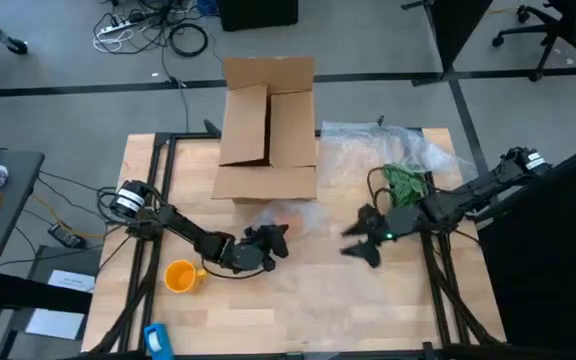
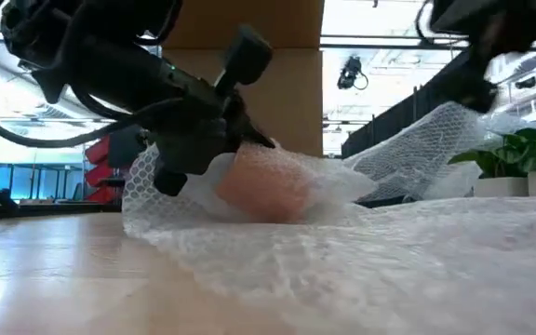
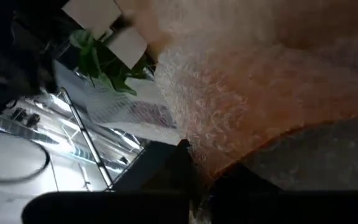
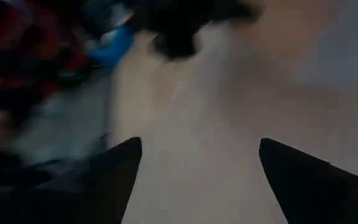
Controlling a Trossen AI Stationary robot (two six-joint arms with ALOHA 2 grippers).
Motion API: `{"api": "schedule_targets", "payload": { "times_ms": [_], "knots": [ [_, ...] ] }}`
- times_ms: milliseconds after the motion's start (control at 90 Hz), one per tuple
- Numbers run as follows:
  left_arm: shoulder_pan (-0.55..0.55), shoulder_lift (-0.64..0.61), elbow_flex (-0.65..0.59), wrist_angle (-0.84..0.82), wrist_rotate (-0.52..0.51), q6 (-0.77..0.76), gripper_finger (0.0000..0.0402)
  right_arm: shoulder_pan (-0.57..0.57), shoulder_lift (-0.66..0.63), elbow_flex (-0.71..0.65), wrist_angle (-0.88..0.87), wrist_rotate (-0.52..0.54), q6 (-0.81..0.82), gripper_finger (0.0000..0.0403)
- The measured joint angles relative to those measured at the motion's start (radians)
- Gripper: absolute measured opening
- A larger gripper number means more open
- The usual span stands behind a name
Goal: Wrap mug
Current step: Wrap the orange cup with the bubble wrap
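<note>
Glaze makes the small yellow-orange mug (image 1: 180, 275) slippery, stiff and chippable; I'd take it by its loop handle or rim. It stands bare near the table's (image 1: 298, 310) front-left corner, just beside the left arm. One mug, one cardboard box (image 1: 268, 130), one clear bubble-wrap sheet (image 2: 389, 233) covering one pale orange lump (image 2: 268, 181). The left hand (image 1: 268, 243) meets that wrap, grip unclear; the right hand (image 1: 360, 247) hovers, fingers apart.

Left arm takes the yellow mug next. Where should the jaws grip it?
Grip the mug by its wall at the rim, probably coming straight down. It stands upright, mouth open upward, and its handle points toward the left gripper, so close the jaws across the rim clear of the handle.
</note>
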Motion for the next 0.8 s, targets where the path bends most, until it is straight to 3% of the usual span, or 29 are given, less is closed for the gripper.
{"api": "schedule_targets", "payload": {
  "times_ms": [133,433,667,800],
  "knots": [
    [-0.002,0.000,0.000,0.002,0.081,0.088,0.0003,-0.086,0.119,0.000,0.151,0.032,-0.234,0.0308],
    [0.015,0.057,0.002,0.128,0.147,0.179,0.0003,-0.298,0.381,0.000,0.495,-0.175,-0.484,0.0309],
    [0.032,0.165,0.009,0.310,0.184,0.239,0.0004,-0.392,0.509,0.001,0.609,-0.361,-0.534,0.0307],
    [0.051,0.189,0.027,0.330,0.207,0.240,0.0005,-0.377,0.592,0.004,0.650,-0.372,-0.589,0.0310]
  ]
}}
